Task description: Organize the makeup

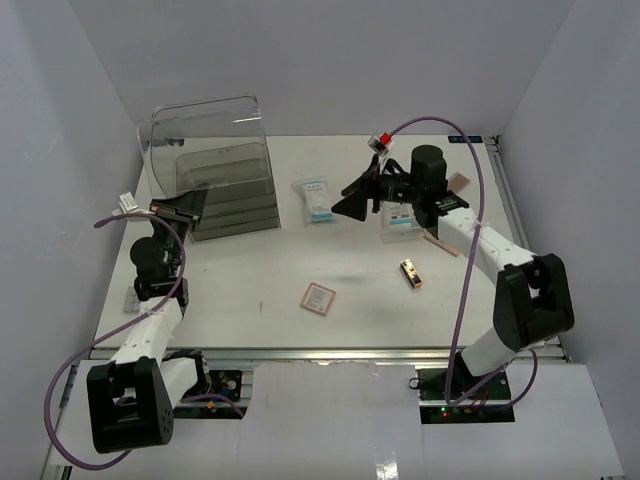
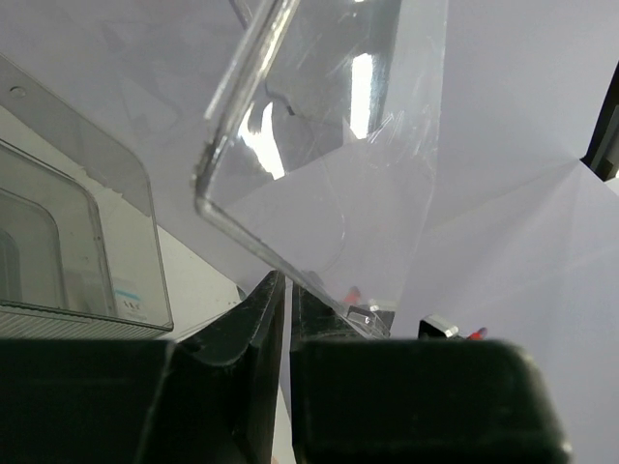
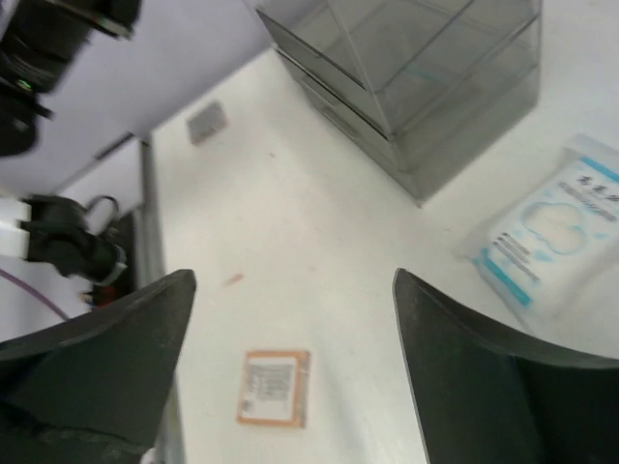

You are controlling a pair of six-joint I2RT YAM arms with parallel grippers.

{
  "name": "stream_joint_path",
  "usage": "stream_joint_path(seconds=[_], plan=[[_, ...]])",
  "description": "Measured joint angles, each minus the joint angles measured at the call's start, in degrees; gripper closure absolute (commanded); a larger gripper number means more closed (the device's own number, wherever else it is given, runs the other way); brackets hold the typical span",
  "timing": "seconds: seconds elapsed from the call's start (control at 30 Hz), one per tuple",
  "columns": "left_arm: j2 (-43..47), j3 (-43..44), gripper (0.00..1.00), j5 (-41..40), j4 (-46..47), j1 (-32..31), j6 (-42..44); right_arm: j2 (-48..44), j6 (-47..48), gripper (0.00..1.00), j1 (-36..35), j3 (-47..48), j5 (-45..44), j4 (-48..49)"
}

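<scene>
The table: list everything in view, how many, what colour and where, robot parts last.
clear box: one, transparent, far left of the table
lid: one, transparent, raised over the clear box
packets: two, white-and-blue, one right of the clear box, one partly under the right arm
square palette: one, pink-tan, near the table's centre
gold tube: one, gold, right of the square palette
rectangular palettes: two, tan, partly under the right arm
grey piece: one, grey, table's left edge
left gripper: one, black, shut on the lid
right gripper: one, black, open, hovering above the table
</scene>
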State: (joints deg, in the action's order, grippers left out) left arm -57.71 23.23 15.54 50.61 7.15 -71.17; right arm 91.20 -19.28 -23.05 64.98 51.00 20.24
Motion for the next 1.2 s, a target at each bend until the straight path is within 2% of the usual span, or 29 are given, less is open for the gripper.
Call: stream_joint_path(seconds=[0.03, 0.13, 0.23, 0.37, 0.5, 0.7, 0.87, 1.2], plan=[[0.0, 0.2, 0.79, 0.4, -0.1, 0.2, 0.1, -1.9, 5.2, 0.10, 0.3, -0.3, -1.6, -4.3], [0.3, 0.9, 0.79, 1.6, -1.0, 0.5, 0.2, -7.5, 19.1, 0.10, -0.2, -1.0, -9.8, -15.5], [0.5, 1.5, 0.79, 2.4, -1.7, 0.7, 0.4, -11.4, 27.5, 0.10, -0.3, -2.8, -19.6, -21.3], [0.8, 2.4, 0.79, 3.3, -2.7, 0.8, 0.6, -13.1, 32.8, 0.10, 1.6, -6.6, -34.7, -25.1], [0.8, 3.2, 0.79, 4.0, -3.5, 1.0, 0.7, -12.1, 33.7, 0.08, 4.7, -10.2, -43.3, -27.0], [0.9, 3.9, 0.79, 4.7, -4.3, 1.0, 0.7, -8.8, 31.4, 0.04, 10.6, -10.9, -45.1, -27.2], [0.9, 4.6, 0.78, 4.8, -4.7, 1.0, 0.4, -2.5, 28.8, 0.00, 11.4, -8.1, -44.4, -26.2], [0.9, 5.8, 0.78, 5.0, -5.8, 1.0, 0.1, 11.5, 25.1, 0.21, 11.5, -1.1, -44.7, -22.3]])
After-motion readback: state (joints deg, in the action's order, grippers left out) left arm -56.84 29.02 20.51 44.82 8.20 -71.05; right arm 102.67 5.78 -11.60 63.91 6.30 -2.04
